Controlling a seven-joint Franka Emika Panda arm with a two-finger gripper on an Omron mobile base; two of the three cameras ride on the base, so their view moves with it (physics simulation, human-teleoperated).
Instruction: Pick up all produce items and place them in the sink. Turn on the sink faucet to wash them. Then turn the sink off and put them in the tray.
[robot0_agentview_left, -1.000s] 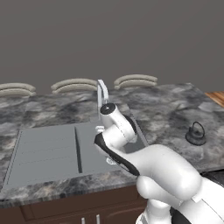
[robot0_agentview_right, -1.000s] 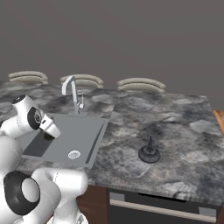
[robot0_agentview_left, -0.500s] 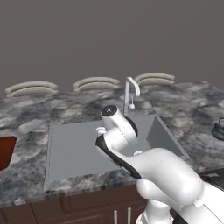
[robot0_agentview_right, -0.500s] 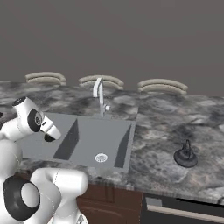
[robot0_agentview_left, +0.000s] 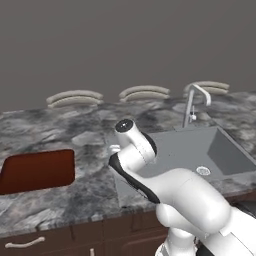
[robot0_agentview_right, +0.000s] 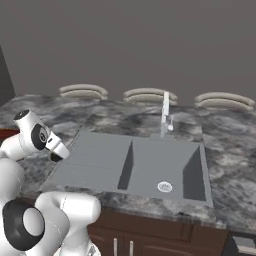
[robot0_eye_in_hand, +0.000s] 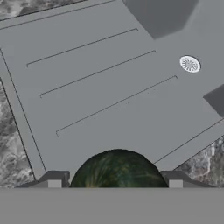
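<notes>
Hand (robot0_eye_in_hand: 114, 181) grasps the dark green produce (robot0_eye_in_hand: 117, 169) above the sink (robot0_eye_in_hand: 109, 92) drainboard, beside the basin.

Flat, even rendered light is seen throughout, with no glare; soft shading is cast inside the sink (robot0_agentview_right: 150, 165) basin (its right wall darkest), and edges are slightly blurred.

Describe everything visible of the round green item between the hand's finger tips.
The produce item is a round, dark green ball with faint yellowish streaks and a smooth, slightly glossy skin. Its upper half shows, rising between the two dark fingertips of the hand, which flank it closely on both sides, apparently gripping it. It sits above the ribbed drainboard of the grey sink, not in the basin.
</notes>
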